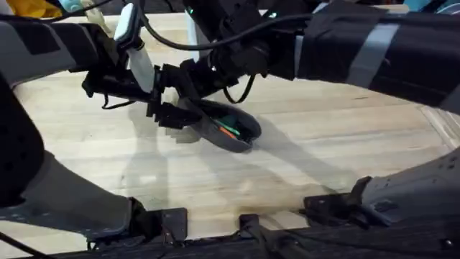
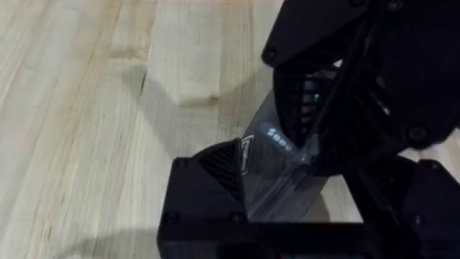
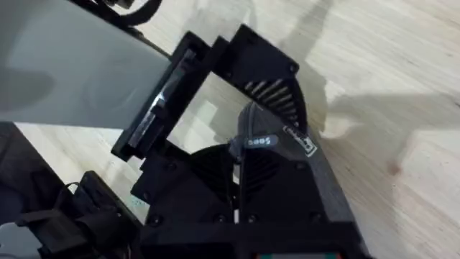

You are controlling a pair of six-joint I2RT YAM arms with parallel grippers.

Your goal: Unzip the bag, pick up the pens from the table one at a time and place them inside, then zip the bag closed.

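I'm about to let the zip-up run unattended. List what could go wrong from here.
1. Both claws crowd one end of the oblong grey fabric pouch; they could collide.
2. The slim orange-red and teal-green pens show in the open mouth; the zip may jam on them.
3. The pouch is held above the light wooden tabletop; pulling could drag it.

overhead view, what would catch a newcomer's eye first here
First, the two black arms crowding together over the grey bag held above the table, just left of centre. The bag is open, with orange-red and teal-green pens showing inside. The left gripper works at the bag's left end, and the right gripper meets it from above; in the wrist views, the right jaws sit closed on a grey end of the bag, while the left are still open.
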